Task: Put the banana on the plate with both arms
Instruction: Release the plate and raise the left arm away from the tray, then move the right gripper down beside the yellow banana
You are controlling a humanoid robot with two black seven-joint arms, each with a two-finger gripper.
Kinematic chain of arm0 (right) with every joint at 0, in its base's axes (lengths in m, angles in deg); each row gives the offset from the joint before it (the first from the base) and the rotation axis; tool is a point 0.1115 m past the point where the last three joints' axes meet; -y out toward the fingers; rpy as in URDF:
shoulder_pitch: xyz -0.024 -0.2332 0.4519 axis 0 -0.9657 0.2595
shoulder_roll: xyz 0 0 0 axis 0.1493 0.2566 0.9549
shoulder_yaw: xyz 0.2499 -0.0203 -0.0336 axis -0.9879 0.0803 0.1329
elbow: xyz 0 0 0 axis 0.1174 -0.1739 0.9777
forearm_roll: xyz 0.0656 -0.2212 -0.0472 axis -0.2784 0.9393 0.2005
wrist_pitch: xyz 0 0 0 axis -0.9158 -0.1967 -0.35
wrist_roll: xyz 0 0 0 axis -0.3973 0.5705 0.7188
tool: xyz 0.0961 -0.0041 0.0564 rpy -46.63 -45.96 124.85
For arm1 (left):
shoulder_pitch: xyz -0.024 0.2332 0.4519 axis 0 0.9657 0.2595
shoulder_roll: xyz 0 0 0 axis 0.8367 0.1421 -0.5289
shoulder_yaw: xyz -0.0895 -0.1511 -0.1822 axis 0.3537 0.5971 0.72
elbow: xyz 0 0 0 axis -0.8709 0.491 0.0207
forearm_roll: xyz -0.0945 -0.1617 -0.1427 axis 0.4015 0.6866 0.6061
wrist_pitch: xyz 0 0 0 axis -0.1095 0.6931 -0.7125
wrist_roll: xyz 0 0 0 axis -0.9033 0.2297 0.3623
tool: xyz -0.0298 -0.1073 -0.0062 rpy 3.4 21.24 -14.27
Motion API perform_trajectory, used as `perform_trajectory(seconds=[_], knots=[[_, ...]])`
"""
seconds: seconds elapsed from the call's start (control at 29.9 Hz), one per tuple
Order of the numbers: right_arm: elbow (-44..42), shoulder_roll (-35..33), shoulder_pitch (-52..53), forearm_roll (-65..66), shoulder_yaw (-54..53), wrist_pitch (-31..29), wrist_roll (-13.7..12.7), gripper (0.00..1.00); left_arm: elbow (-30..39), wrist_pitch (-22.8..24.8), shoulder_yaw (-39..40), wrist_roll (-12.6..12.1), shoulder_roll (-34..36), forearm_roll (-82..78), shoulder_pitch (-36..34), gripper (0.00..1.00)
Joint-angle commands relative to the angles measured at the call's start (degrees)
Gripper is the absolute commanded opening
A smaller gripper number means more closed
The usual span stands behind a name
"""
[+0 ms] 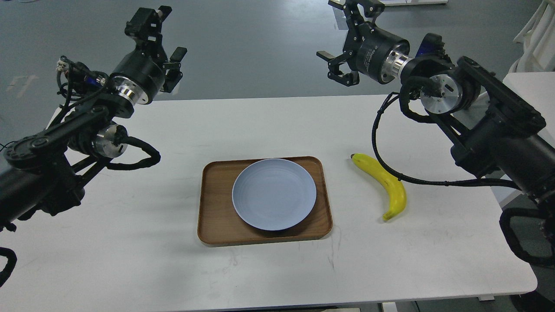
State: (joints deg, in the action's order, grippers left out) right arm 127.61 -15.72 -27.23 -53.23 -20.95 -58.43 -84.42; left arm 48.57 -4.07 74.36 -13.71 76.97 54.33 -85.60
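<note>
While no grasp had yet been made, the plate [274, 193] was shown bare on the wooden tray [217, 203], with the banana [383, 182] lying on the counter [130, 242] just to its right. Farther back, the left end effector [162, 41] and right end effector [347, 41] were held raised, spread and unloaded.

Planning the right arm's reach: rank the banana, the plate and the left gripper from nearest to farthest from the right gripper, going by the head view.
From the right gripper:
1. banana, on the table's right side, below that gripper.
2. plate, center, on the wooden tray.
3. left gripper, raised at far left.
</note>
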Motion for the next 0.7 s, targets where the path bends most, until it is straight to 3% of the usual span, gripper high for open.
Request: perform_trajectory(seconds=[0.0, 0.13, 0.23, 0.37, 0.47, 0.54, 0.67], knots=[[1.2, 0.0, -3.9, 0.0, -2.0, -0.1, 0.0, 1.0, 0.8, 0.8, 1.8, -0.3, 0.4, 0.9, 1.1, 0.98], [1.5, -0.6, -6.1, 0.2, -3.1, -0.2, 0.1, 1.0, 1.8, 0.1, 1.8, 0.2, 1.0, 0.4, 1.5, 0.98], [6.0, -7.9, -6.4, 7.4, -1.8, -0.5, 1.4, 1.0, 2.4, -1.2, 2.0, 0.4, 1.7, 1.0, 1.9, 0.98], [8.1, -15.2, -5.8, 29.3, 2.0, -0.5, 5.3, 0.99, 3.2, 0.9, 3.6, -0.3, 3.0, 1.5, 3.3, 0.98], [12.1, -24.5, -6.5, 45.7, 8.3, -0.3, 8.0, 0.99, 3.3, 1.5, 3.3, -1.5, 2.9, 1.5, 3.7, 0.98], [16.1, -29.2, -6.6, 51.0, 12.9, -0.3, 8.1, 0.99, 3.2, 1.5, 3.4, -2.9, 2.9, 1.5, 3.8, 0.98], [18.9, -33.6, -6.6, 58.9, 19.3, -0.4, 8.1, 0.99, 3.2, 1.6, 3.2, -3.2, 2.9, 0.9, 5.4, 0.98]])
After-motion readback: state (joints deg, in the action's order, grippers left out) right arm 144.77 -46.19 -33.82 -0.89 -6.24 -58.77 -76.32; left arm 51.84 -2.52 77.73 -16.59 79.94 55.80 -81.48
